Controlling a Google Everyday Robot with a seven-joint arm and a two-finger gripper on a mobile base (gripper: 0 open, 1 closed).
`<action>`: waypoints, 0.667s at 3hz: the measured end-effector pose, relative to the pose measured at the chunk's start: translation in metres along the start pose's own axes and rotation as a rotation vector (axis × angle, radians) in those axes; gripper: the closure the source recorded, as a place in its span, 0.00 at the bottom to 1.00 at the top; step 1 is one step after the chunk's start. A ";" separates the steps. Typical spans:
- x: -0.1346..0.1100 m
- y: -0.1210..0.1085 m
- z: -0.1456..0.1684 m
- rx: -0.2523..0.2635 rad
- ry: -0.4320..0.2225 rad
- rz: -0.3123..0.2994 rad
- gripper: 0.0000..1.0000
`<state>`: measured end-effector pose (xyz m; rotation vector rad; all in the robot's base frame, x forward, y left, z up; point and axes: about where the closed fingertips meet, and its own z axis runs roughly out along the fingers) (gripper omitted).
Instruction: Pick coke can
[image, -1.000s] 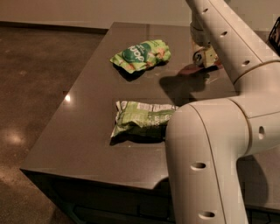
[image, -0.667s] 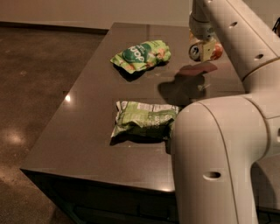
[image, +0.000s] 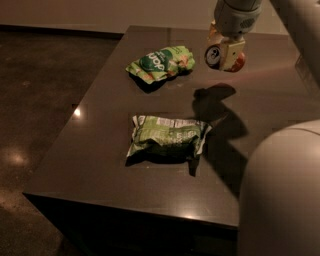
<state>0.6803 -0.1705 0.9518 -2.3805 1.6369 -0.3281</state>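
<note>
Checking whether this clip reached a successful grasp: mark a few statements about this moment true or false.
1. The gripper is closed on the coke can and holds it clear of the table. True; the shadow falls well below it on the tabletop.
2. The coke can lies on the table between the two bags. False: it is in the gripper, above the far right part of the table.
3. Two green snack bags lie on the table, the far bag and the near bag. True.
4. The two bags are stacked. False: they lie apart, with bare table between them.
5. The can is held upright. False: it is on its side, a silver end facing the camera.
</note>
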 end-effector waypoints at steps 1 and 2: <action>-0.032 0.021 -0.026 0.010 -0.114 0.032 1.00; -0.036 0.015 -0.026 0.030 -0.125 0.031 1.00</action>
